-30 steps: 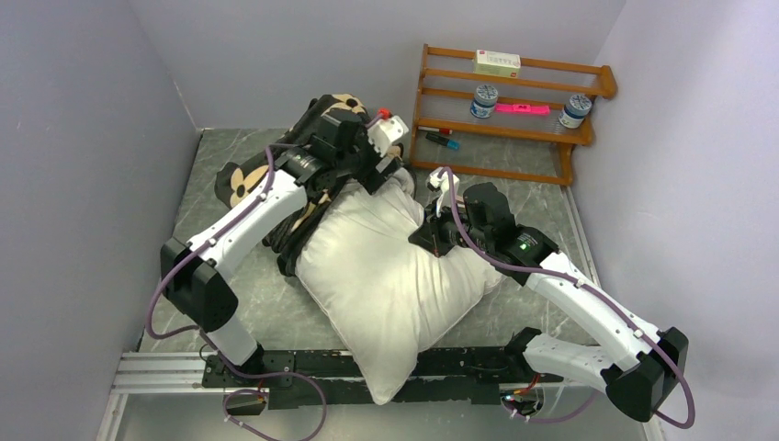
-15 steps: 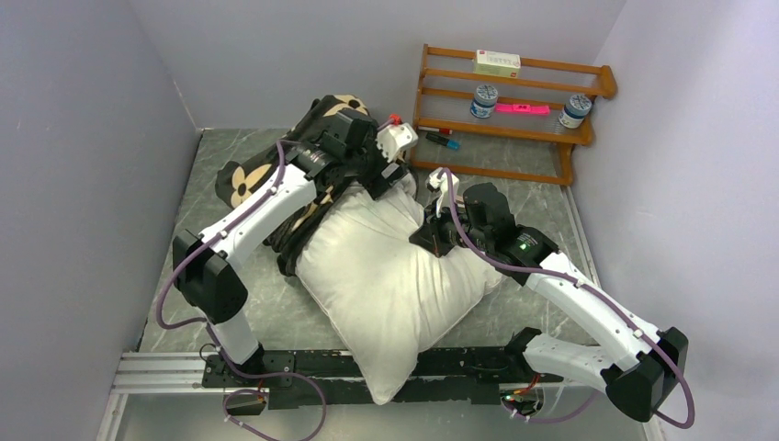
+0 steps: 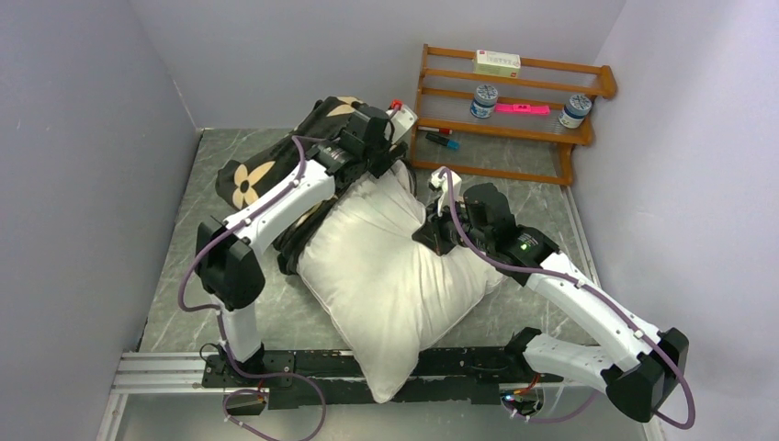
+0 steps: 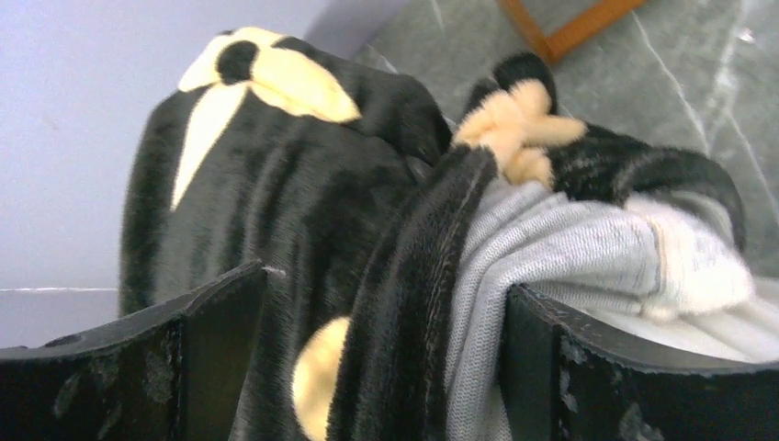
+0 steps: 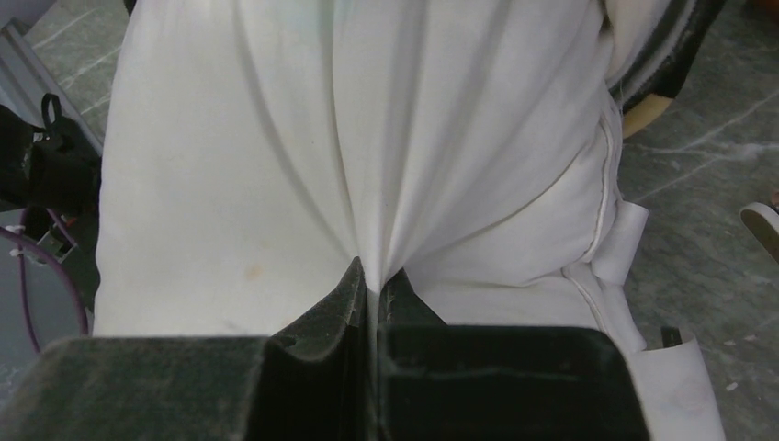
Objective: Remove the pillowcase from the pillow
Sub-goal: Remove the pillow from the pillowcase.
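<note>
The white pillow [image 3: 386, 276] lies in the middle of the table, its far corner still inside the black pillowcase [image 3: 262, 175] with tan flowers, which is bunched up at the back left. My left gripper [image 3: 384, 163] is open at that corner. In the left wrist view its gripper [image 4: 386, 358] straddles the pillowcase [image 4: 276, 193] edge, black plush and grey lining [image 4: 551, 248] standing between the wide jaws. My right gripper [image 3: 428, 230] is shut on a pinched fold of the pillow [image 5: 276, 138], the gripper [image 5: 372, 276] drawing creases toward it.
A wooden rack [image 3: 510, 101] stands at the back right with a box, two jars, a pink item and markers. Grey walls close in on the left, back and right. The arms' mounting rail [image 3: 276, 367] runs along the near edge under the pillow's near corner.
My left arm has swung right and toward the back, bringing its gripper down over the pillowcase edge at the pillow's far corner. More of the pillowcase shows. The right arm has stayed put.
</note>
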`<control>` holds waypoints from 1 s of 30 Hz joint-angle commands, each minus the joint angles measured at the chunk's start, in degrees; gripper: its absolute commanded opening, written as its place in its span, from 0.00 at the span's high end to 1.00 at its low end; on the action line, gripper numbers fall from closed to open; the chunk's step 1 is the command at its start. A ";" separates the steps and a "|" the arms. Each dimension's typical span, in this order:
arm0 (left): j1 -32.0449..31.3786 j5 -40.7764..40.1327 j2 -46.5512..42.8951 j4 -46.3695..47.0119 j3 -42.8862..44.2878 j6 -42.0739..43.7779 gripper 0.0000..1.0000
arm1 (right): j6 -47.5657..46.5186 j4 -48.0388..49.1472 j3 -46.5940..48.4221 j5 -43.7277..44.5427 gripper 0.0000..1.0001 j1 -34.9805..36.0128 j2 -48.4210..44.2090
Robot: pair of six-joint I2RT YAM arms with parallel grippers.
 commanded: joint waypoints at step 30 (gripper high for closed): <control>26.67 -4.42 6.45 -1.91 15.07 -16.61 0.76 | 5.86 -14.63 1.75 22.55 1.00 -10.07 -4.61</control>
